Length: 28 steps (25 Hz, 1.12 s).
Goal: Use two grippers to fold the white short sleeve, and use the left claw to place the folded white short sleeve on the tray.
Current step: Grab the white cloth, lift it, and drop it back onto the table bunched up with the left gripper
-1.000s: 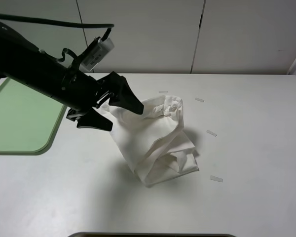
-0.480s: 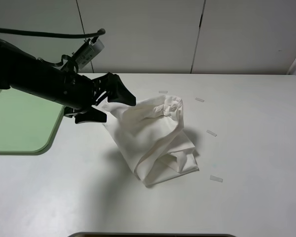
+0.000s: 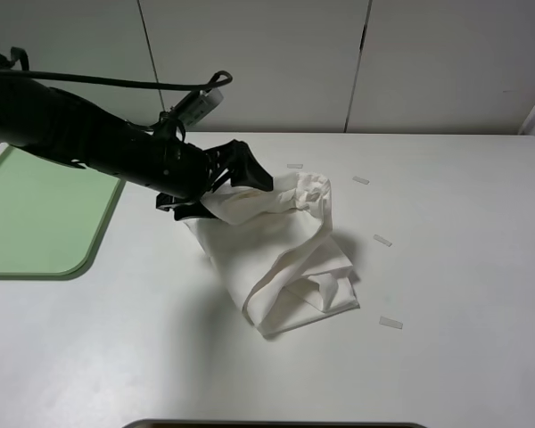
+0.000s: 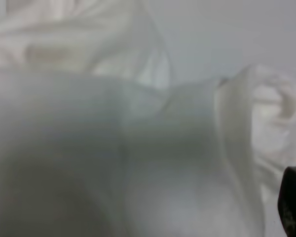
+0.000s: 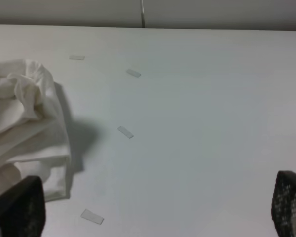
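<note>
The white table (image 3: 446, 374) offers open surface across its right half and along the near edge; only four small flat tape strips (image 3: 382, 240) lie there, none tall enough to block a pass. The crumpled white short sleeve (image 3: 285, 259) occupies the centre, its upper edge lifted off the table. The left gripper (image 3: 227, 183) and its black arm (image 3: 71, 134) span the space between the garment and the green tray (image 3: 36, 223), obstructing that approach from above. The tray's surface lies bare. The right gripper's fingers (image 5: 19, 210) stand wide apart over unobstructed table beside the garment
</note>
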Motion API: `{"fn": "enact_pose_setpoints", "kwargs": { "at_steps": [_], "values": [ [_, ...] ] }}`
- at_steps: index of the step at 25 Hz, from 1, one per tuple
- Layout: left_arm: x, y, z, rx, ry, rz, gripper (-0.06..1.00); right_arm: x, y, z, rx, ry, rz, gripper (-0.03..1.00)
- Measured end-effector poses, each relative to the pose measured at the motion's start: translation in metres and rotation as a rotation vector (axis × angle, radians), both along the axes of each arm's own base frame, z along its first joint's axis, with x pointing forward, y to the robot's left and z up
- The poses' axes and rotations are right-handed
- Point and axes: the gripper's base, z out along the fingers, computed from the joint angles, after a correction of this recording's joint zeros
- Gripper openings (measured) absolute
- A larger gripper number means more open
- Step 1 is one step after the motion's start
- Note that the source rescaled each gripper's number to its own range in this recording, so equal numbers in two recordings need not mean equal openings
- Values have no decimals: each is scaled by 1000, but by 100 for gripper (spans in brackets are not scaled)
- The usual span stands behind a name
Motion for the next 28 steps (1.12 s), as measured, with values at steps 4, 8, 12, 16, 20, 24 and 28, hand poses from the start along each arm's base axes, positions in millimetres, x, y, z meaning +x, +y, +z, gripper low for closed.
{"fn": "enact_pose_setpoints", "kwargs": {
  "at_steps": [4,8,12,16,20,24,28],
  "values": [
    [21,-10,1,-17,-42,4,92,0,0,0,0,0,0,100],
    [30,-13,1,-11,-66,11,92,0,0,0,0,0,0,100],
    [43,-15,9,6,-131,27,92,0,0,0,2,0,1,100],
    [54,-17,20,-4,-187,42,92,0,0,0,2,0,2,100],
    [60,-20,27,-14,-229,41,92,0,0,0,2,0,2,100],
    [68,-33,45,-11,-388,-27,92,0,0,0,3,0,2,100],
    [64,-41,47,6,-454,-98,92,0,1,0,5,0,4,100]
  ]
}}
